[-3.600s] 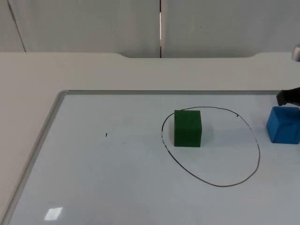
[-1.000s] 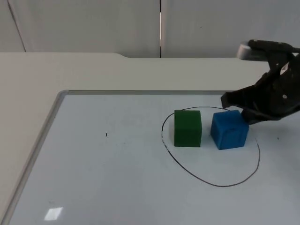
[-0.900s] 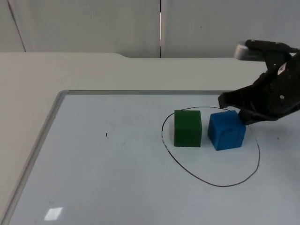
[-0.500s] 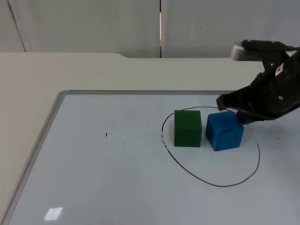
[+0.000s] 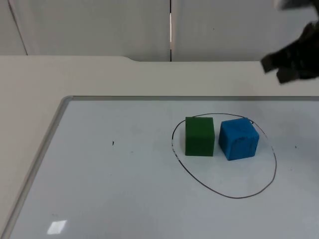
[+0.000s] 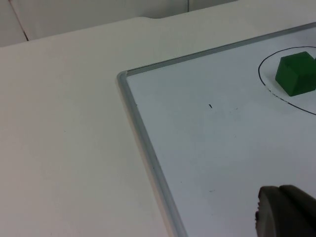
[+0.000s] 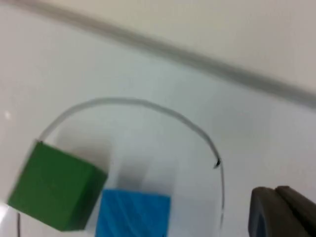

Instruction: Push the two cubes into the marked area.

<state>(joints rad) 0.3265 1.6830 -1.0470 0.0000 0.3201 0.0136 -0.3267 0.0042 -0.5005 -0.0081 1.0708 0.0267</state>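
Note:
A green cube (image 5: 200, 136) and a blue cube (image 5: 239, 139) stand side by side inside the hand-drawn black oval (image 5: 234, 197) on the whiteboard, a narrow gap between them. My right gripper (image 5: 291, 63) hangs high above the table behind and to the right of the blue cube, well clear of it. In the right wrist view the green cube (image 7: 54, 190), the blue cube (image 7: 133, 215) and the oval line (image 7: 148, 106) lie left of one black fingertip (image 7: 276, 210). The left wrist view has the green cube (image 6: 296, 74) far off and a black fingertip (image 6: 285, 216); the left arm waits.
The whiteboard's grey frame (image 5: 54, 130) runs along its left and far edges, with beige table top (image 5: 30, 99) beyond it. A small black mark (image 5: 112, 143) sits on the board left of the oval.
The right gripper pushed the blue cube leftward into the oval beside the green cube, then let it stand and rose up and back to the right. The green cube stayed put.

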